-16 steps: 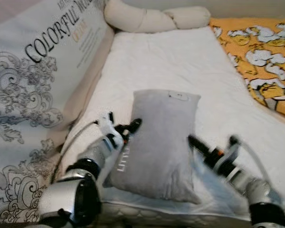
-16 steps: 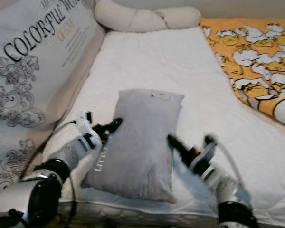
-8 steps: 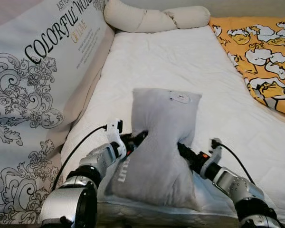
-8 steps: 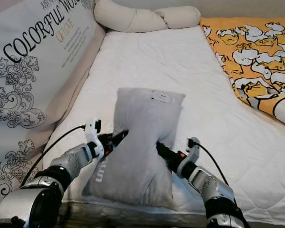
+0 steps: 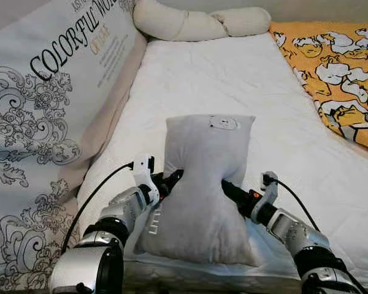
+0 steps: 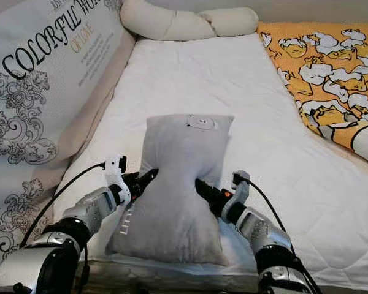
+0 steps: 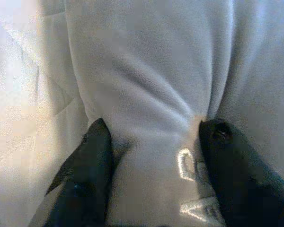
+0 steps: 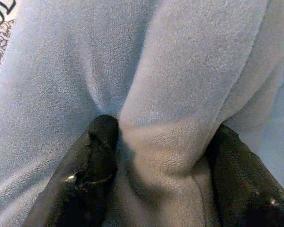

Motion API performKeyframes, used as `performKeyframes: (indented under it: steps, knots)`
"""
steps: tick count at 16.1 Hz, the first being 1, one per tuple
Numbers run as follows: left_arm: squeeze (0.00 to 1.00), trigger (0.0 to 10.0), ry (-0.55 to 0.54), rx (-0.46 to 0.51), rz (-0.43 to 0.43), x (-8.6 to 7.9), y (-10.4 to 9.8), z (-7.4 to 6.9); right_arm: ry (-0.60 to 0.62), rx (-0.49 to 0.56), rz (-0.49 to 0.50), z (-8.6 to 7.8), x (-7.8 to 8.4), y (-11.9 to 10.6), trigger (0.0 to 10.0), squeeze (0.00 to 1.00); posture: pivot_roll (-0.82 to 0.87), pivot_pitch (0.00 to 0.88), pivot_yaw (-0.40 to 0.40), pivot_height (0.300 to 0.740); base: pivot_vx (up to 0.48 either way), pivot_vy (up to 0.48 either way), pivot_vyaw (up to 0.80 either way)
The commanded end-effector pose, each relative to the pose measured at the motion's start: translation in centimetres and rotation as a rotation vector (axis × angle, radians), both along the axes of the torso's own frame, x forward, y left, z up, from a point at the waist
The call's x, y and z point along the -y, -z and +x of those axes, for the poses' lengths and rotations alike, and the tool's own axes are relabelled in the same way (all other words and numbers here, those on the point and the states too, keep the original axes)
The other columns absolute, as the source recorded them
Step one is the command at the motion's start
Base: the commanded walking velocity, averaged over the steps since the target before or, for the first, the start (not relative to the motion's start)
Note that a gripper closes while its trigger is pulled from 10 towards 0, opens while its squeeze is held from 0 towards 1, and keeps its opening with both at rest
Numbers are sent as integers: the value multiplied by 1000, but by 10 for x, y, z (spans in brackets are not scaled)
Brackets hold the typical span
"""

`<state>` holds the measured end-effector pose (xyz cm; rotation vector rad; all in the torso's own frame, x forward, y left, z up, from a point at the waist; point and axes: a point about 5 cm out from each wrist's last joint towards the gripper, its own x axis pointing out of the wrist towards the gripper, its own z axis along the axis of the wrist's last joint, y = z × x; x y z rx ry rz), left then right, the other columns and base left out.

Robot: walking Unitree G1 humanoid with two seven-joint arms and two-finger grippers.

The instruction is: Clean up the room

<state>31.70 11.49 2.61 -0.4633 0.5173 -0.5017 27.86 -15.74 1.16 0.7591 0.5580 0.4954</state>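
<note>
A grey pillow with a small white label lies lengthwise on the white mattress, near its front edge. It is squeezed into a narrow waist between my two grippers. My left gripper presses into the pillow's left side. In the left wrist view its black fingers pinch a fold of the grey fabric. My right gripper digs into the right side. Its fingers likewise hold a bunched ridge of the pillow.
A large printed cushion reading "COLORFUL" leans along the mattress's left side. A cream bolster lies across the far end. An orange duck-print blanket covers the right side. Open white mattress stretches beyond the pillow.
Both grippers moved inward from beside the flat pillow and took hold of its sides. The pillow's middle is now pinched narrow and its far end stands a bit higher.
</note>
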Motion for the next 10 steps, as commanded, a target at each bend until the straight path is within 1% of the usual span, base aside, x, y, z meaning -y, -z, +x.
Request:
performKeyframes:
  steps: [1,2,3,4,6,8,9,10]
  knots:
    - [0,0,26,-43,24,5,10,-9,-28,-15,-11,2,-14,1,0,0,-74,0,78,740,0,0,0]
    - [0,0,26,-41,18,7,10,-9,-11,-17,-44,3,-13,3,0,0,-73,0,79,740,0,0,0]
    - [0,0,34,-43,10,8,9,-8,18,32,-104,5,-11,2,0,0,-72,0,81,740,0,0,0]
    - [0,0,42,-40,7,9,8,-8,15,13,-95,5,-11,2,0,0,-72,0,82,740,0,0,0]
    - [0,0,59,-24,12,10,5,-5,4,52,-115,9,-13,-2,0,0,-67,0,84,740,0,0,0]
    - [0,0,89,-56,45,11,5,-5,4,86,-127,11,-18,-5,0,0,-61,0,83,740,0,0,0]
    - [0,0,103,-40,69,12,4,-4,-1,98,-117,12,-21,-7,0,0,-47,0,81,740,0,0,0]
    - [0,0,106,-33,74,12,3,-3,0,104,-123,13,-21,-8,0,0,-44,0,80,740,0,0,0]
